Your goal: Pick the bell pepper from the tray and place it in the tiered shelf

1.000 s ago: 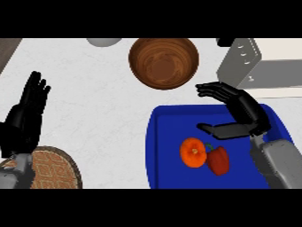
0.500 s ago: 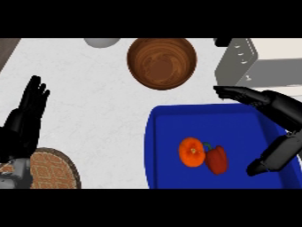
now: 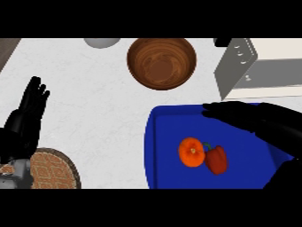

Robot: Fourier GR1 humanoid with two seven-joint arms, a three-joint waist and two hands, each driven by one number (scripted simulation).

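On blue tray [image 3: 163, 146]: bell pepper [image 3: 216, 159] | right hand [image 3: 271, 122] spread above

A wooden bowl [image 3: 161, 63] is showing fine grain beside a matt grey metal shelf [image 3: 239, 66]; the smooth blue tray [image 3: 165, 146] is looking like plastic, the pepper [image 3: 216, 159] glossy.

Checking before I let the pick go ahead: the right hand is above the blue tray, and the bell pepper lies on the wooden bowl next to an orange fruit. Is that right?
Not quite. The head view shows the bell pepper lying on the blue tray, not on the wooden bowl, which holds nothing. The rest holds: it touches the orange fruit, and the right hand is above the tray.
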